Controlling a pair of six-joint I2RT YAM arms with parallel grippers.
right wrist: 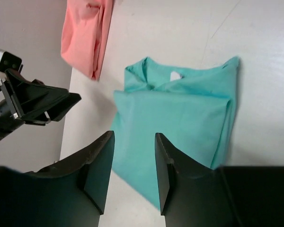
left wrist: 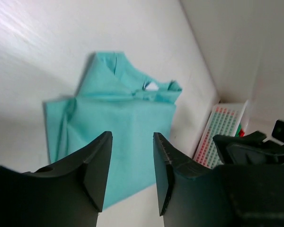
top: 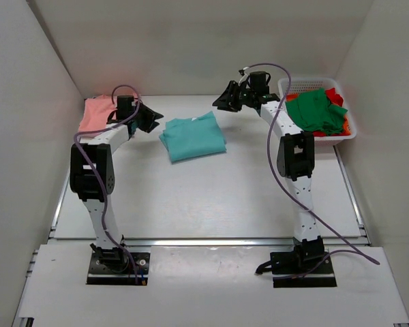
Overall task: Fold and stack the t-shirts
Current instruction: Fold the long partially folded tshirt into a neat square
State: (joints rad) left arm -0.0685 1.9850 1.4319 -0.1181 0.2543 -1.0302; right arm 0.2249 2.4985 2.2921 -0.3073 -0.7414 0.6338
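Left gripper (left wrist: pixel 131 138) and right gripper (right wrist: pixel 134 137): jaws noted spread, nothing pinched. Folded teal t-shirt (top: pixel 193 137) lies centrally between them; its layers could be dragged open if only the top ply is pinched. Farther back, salmon t-shirt (top: pixel 95 113) at far left: a skewed stack is risked.

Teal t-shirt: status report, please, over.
Left tool open, empty. Right tool open, empty. Teal t-shirt folded, flat on table, between tools. Nothing blocking it.

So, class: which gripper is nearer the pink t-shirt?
Left. The left gripper hangs just beside the pink t-shirt; the right gripper is across the teal t-shirt, toward the basket.
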